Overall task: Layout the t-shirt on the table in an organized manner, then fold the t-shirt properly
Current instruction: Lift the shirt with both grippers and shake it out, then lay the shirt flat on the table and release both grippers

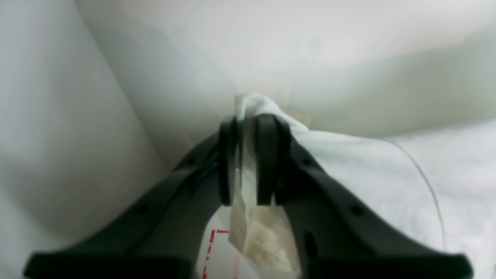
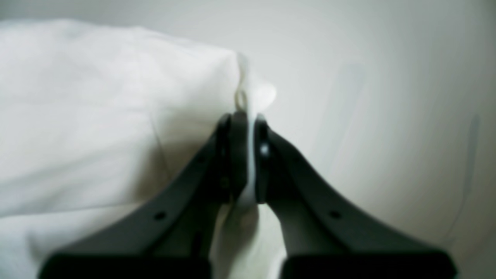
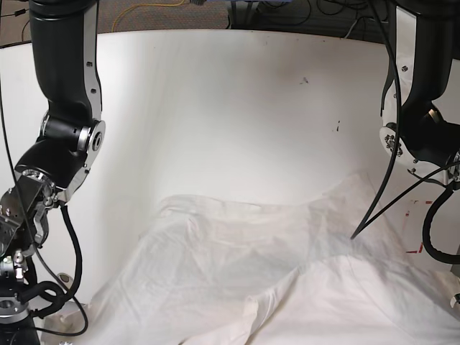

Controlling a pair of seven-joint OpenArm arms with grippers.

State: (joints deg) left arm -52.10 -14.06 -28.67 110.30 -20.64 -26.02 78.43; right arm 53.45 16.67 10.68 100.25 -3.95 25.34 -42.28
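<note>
No lettering or logo can be read anywhere: the white cotton t-shirt (image 3: 273, 273) shows only plain, creased fabric, spread loosely over the near half of the large white smooth tabletop (image 3: 230, 108) and running off the bottom of the base view, with a ridge of cloth rising toward the right. In the left wrist view the black left gripper (image 1: 248, 166) has its jaws pinched on a bunched edge of the shirt, a yellowish translucent scrap hanging below them over a red tape corner (image 1: 213, 244). In the right wrist view the black right gripper (image 2: 248, 159) is clamped tight on a thin fold of the same fabric, the rest billowing to its left. Small dark marks (image 3: 305, 80) dot the far tabletop. Black cables (image 3: 392, 136) hang across the shirt's right side, and both black-and-silver arms frame the table's edges.
</note>
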